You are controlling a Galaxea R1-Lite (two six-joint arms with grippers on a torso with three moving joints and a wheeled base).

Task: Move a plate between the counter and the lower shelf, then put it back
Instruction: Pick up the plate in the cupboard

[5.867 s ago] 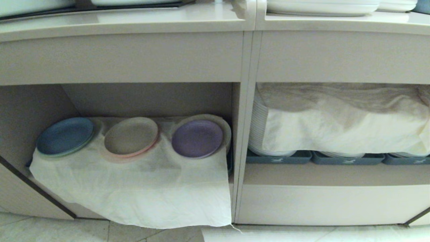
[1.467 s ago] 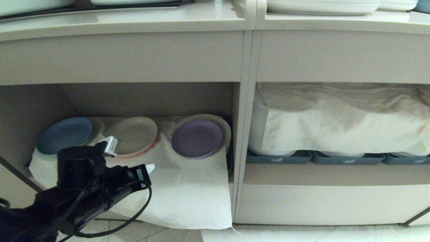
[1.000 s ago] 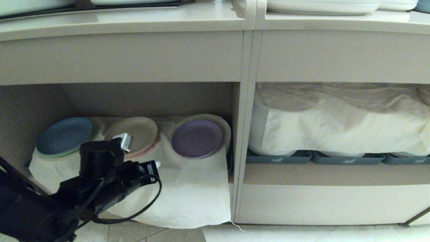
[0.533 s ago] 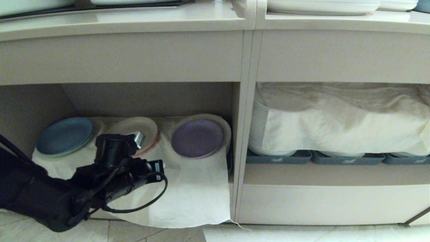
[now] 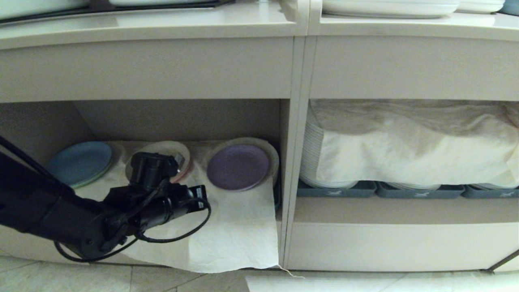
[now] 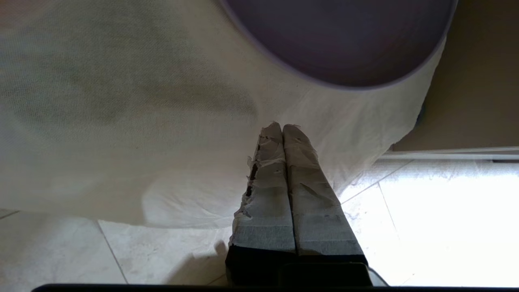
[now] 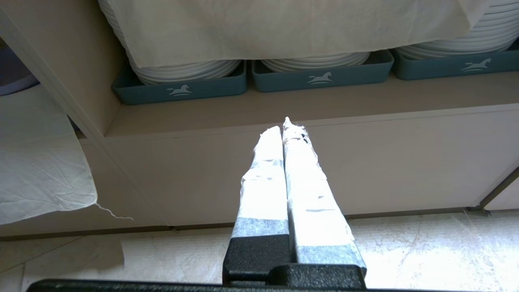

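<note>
open gap above the lavender plate (image 5: 238, 167), niche side wall (image 5: 284, 162) close beside it, draped white cloth (image 5: 227, 231) seemingly loose in front

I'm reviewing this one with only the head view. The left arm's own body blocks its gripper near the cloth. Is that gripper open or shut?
Observer: Shut. The left wrist view shows the left gripper with its fingers pressed together and nothing between them.
Operator: Is it on the lavender plate?
Observer: No. The plate lies just beyond the tips, which point toward its rim, and a strip of white cloth shows between them.
</note>
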